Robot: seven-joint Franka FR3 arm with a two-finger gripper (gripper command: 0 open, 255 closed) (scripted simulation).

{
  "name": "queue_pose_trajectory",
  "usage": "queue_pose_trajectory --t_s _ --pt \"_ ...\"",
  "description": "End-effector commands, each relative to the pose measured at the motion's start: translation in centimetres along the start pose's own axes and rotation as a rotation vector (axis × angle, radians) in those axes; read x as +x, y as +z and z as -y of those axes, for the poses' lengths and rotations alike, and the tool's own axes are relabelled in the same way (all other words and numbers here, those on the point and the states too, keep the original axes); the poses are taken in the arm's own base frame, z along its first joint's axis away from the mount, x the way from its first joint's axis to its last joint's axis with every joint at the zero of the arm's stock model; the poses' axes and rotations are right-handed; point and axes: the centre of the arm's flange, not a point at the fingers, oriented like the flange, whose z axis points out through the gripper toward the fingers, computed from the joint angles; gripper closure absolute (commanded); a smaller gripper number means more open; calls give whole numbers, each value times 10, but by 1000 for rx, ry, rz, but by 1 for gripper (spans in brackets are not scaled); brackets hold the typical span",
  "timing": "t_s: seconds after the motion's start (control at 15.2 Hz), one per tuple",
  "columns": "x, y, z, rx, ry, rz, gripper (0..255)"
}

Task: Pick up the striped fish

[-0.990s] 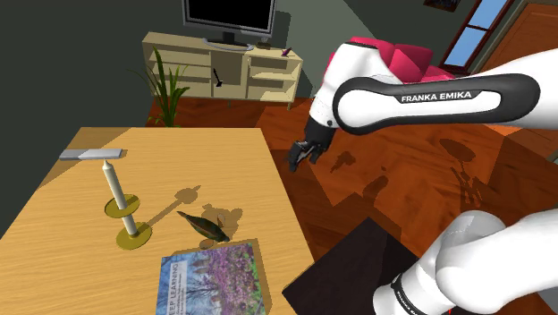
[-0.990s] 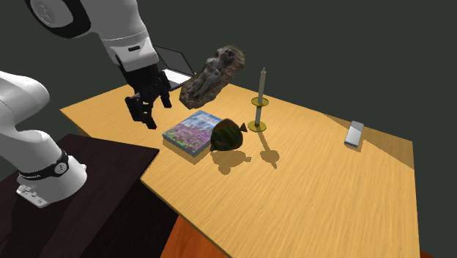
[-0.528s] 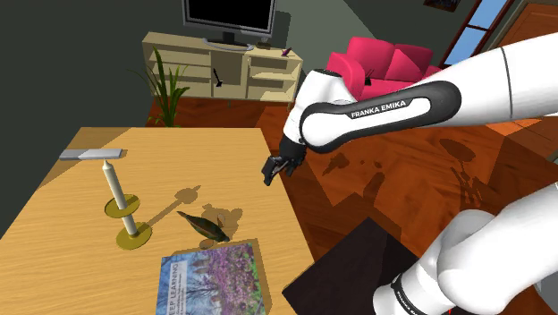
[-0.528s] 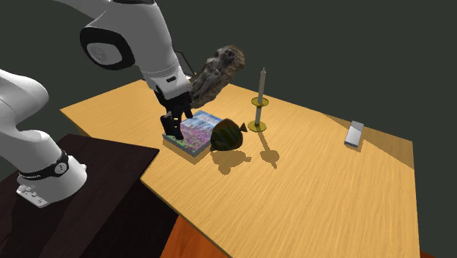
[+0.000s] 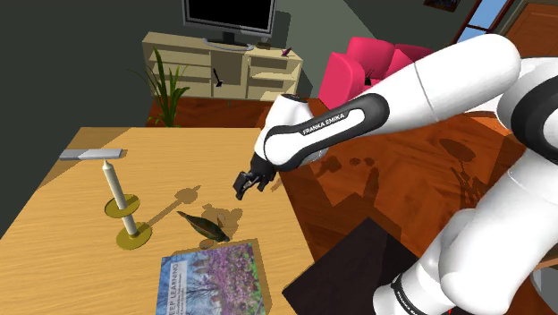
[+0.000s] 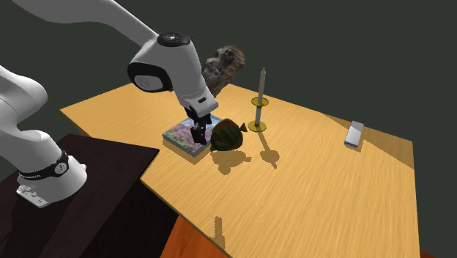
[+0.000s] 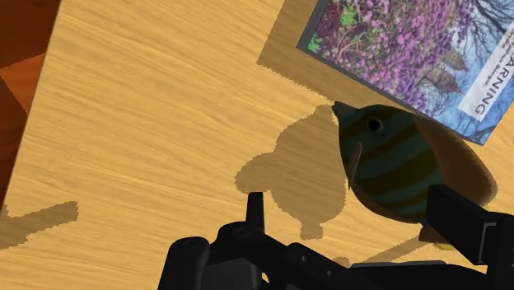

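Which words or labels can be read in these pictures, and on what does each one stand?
"FRANKA EMIKA": on the dark band of the white arm, shoulder view.
"LEARNING": along one edge of the cover of the book; in the wrist view the picture's edge cuts it to "ARNING".
The word before "LEARNING" and the smaller print on the cover: too small to read.

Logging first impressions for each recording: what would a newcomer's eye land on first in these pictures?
First, the large white arm sweeping across the shoulder view, its black gripper open above the wooden table. Just past the gripper sits the striped fish, next to a book with a purple cover and a candle on its holder. Behind the table, a bright pink sofa stands out.
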Motion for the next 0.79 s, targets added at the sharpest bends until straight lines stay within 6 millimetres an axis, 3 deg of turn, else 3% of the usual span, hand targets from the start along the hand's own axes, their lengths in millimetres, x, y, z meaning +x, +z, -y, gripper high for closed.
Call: queue_pose_trajectory --t_s 0.0,0.4,0.73 --pt "10 21 8 21 -6 -1 0" --pt "40 84 37 83 -24 0 0" --pt "39 105 33 84 -24 0 0"
